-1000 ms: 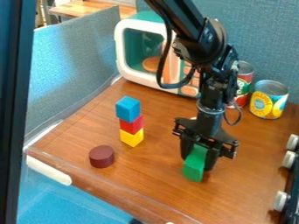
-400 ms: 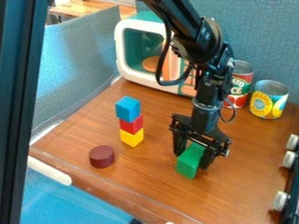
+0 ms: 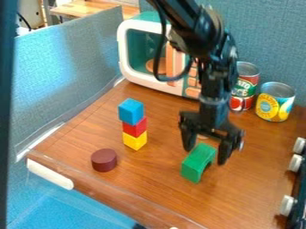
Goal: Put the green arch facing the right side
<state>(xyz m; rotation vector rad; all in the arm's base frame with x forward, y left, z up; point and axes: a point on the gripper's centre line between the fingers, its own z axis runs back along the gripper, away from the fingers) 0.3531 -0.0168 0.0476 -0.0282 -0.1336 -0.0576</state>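
My gripper (image 3: pixel 205 157) hangs over the right-centre of the table, its two fingers spread wide apart. The green arch (image 3: pixel 197 162) rests on the wood just below and slightly left of it, with the hollow side turned toward the lower right. The back end of the arch lies between the fingertips, the right finger standing well off it; whether the left finger touches it I cannot tell.
Left of the gripper stands a stack with a blue cube (image 3: pixel 131 111), a red one and a yellow one. A dark red cylinder (image 3: pixel 104 160) sits nearer the front-left edge. Behind are a toy microwave (image 3: pixel 124 53) and two cans (image 3: pixel 275 102); stove knobs (image 3: pixel 287 205) line the right edge.
The gripper has opened and risen a little off the green arch. Before that, the arch turned and shifted slightly left with the gripper, and its hollow side has come into sight.
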